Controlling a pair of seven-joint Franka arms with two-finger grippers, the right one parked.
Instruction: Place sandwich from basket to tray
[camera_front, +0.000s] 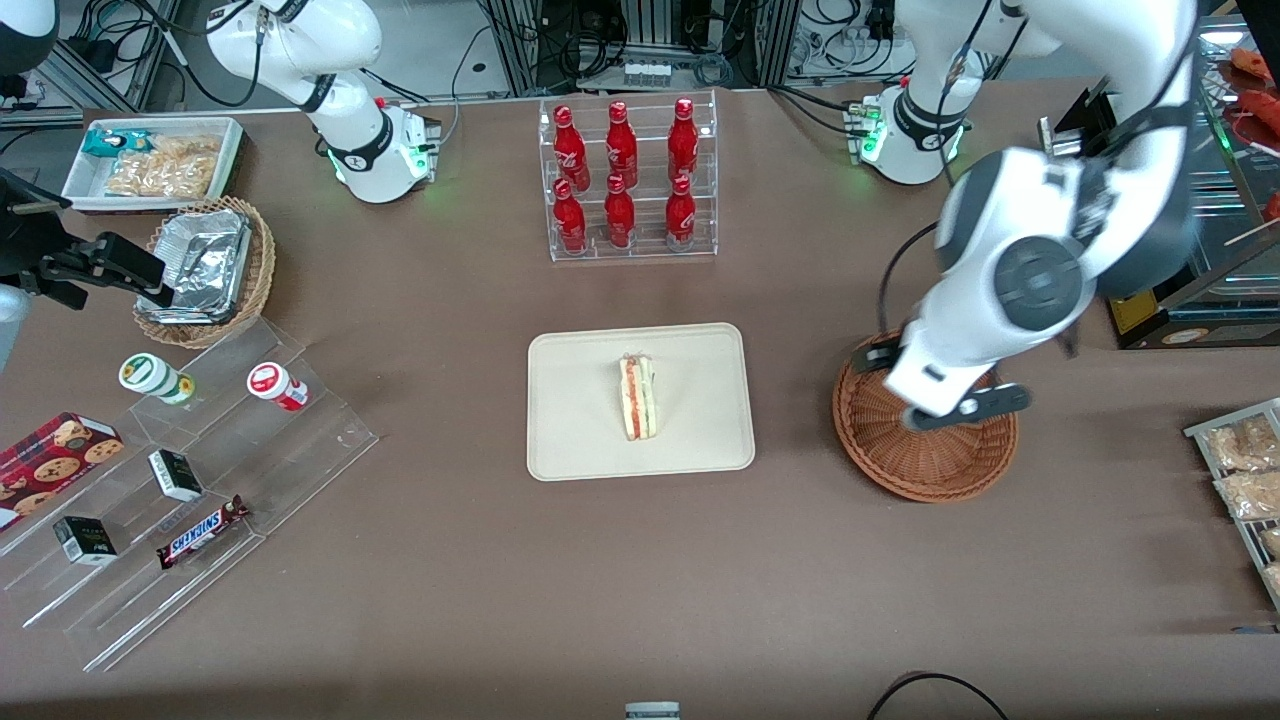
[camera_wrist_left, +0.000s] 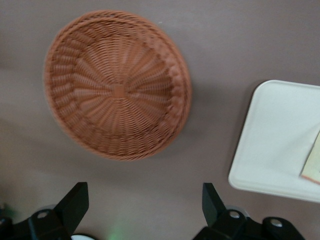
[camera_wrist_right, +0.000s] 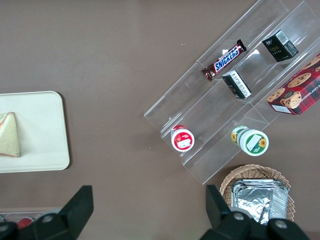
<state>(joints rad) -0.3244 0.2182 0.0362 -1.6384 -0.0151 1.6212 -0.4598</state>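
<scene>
The sandwich (camera_front: 637, 397), a pale wedge with red, yellow and green layers on its edge, lies on the cream tray (camera_front: 580, 440) in the middle of the table. The reddish-brown wicker basket (camera_front: 930, 465) stands beside the tray toward the working arm's end and is empty. My left gripper (camera_front: 935, 400) hangs above the basket, open and empty. The left wrist view shows the open gripper (camera_wrist_left: 145, 192), the empty basket (camera_wrist_left: 117, 85), the tray (camera_wrist_left: 275, 135) and an edge of the sandwich (camera_wrist_left: 312, 162). The right wrist view shows the sandwich (camera_wrist_right: 9, 135) on the tray (camera_wrist_right: 45, 130).
A clear rack of red bottles (camera_front: 627, 180) stands farther from the camera than the tray. Toward the parked arm's end are a tan basket with foil containers (camera_front: 205, 270), a white snack bin (camera_front: 155, 160) and clear steps with snacks (camera_front: 190, 480). Snack packets (camera_front: 1240, 470) lie toward the working arm's end.
</scene>
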